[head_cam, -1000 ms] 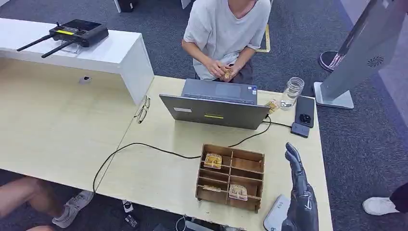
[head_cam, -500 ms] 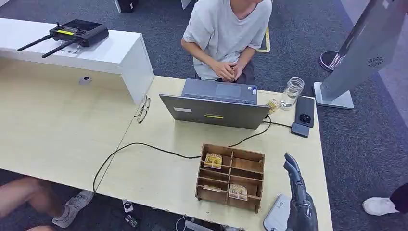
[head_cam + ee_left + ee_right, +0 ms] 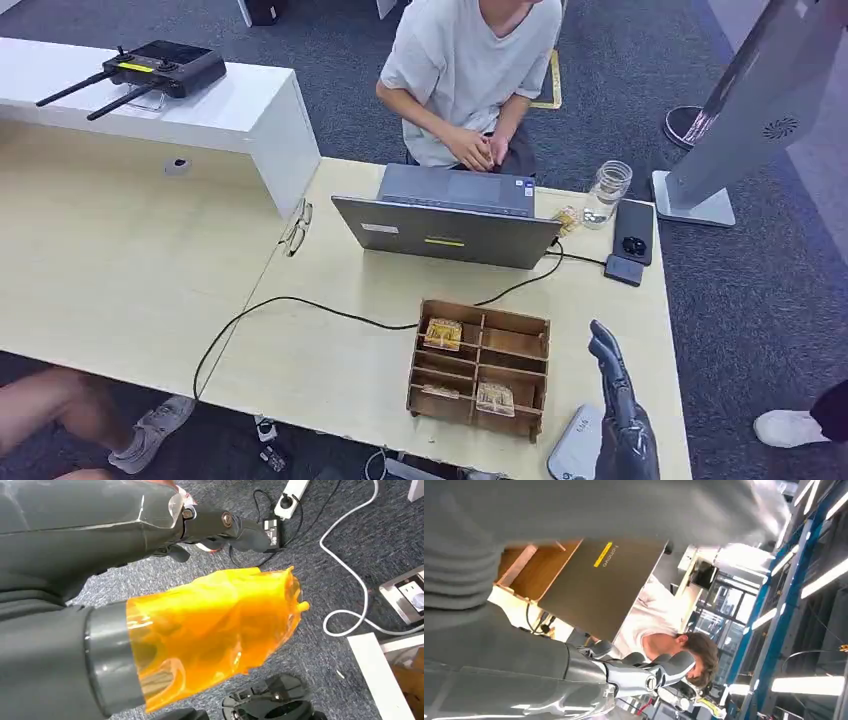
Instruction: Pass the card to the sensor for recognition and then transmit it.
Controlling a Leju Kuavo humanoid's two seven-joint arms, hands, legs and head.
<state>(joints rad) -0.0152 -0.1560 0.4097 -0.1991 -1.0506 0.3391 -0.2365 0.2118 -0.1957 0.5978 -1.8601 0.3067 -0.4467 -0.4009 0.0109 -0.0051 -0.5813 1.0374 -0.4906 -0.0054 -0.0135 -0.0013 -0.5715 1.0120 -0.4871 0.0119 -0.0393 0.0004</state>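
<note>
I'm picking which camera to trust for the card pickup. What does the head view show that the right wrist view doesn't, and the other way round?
Head view alone: the cards in the wooden tray, the grey sensor pad, the jar and phones. Right wrist view alone: ceiling lights and blue beams behind the person. Both: the right hand, fingers apart and holding nothing, the laptop, the tray and the seated person.

The right hand (image 3: 622, 420) has sunk nearer the table's near edge; the person's hands (image 3: 478, 150) are still together
</note>
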